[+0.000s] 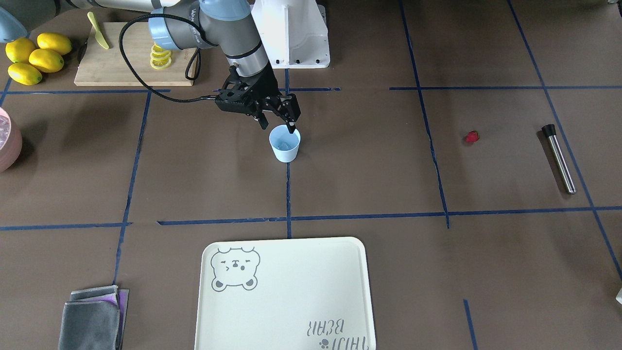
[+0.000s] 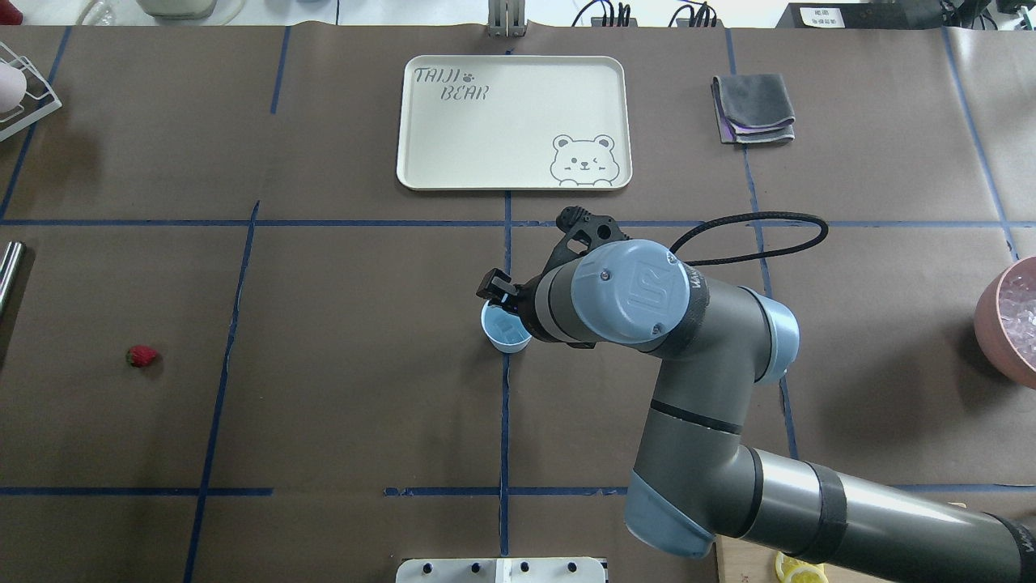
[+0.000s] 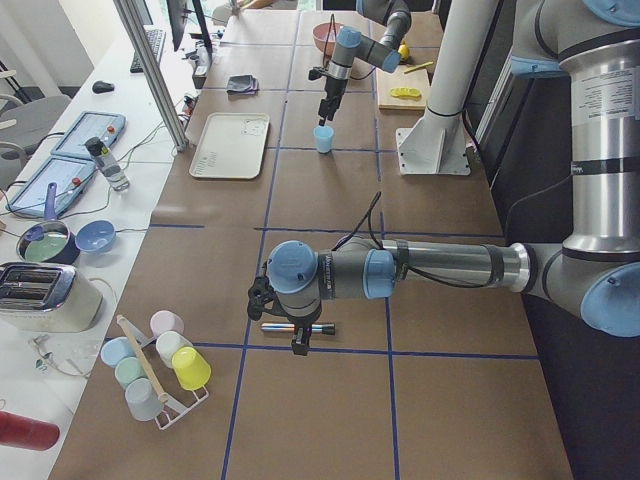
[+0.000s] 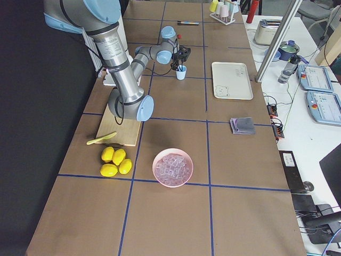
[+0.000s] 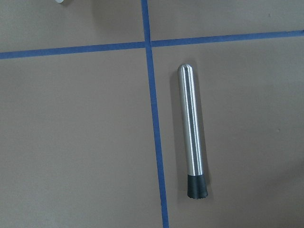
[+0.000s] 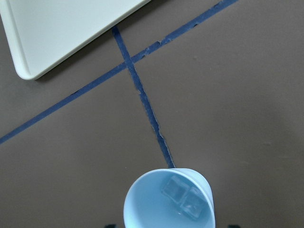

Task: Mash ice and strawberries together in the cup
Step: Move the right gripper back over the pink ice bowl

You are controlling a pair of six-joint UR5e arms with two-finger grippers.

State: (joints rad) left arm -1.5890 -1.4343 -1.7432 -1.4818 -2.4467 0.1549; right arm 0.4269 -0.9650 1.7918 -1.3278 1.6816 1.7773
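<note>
Pale-blue plastic, the cup point(image 1: 285, 148) stands upright on the brown surface point(image 1: 364, 184) on a blue tape line. My right tool point(image 1: 278, 127) hangs right over its mouth, jaws spread wide with nothing between them. One fingertip point(image 1: 291, 129) sits at the cup's rim; whether it touches I cannot tell. My right wrist view shows two clear pieces of ice point(image 6: 183, 195) lying side by side in the bottom of the cup. The strawberry point(image 1: 472, 137) lies alone on the surface, well apart from the cup, toward my left side. Beyond it lies a steel muddler point(image 1: 559, 158) with a black end. My left tool point(image 3: 297, 338) hovers above that muddler; only the side view shows it, so I cannot tell how its jaws stand. A pink bowl point(image 4: 172, 167) holding more ice sits far off on my right, near four lemons point(image 4: 115, 161). A cream tray point(image 1: 286, 296) with a bear drawing lies across the surface from me.
</note>
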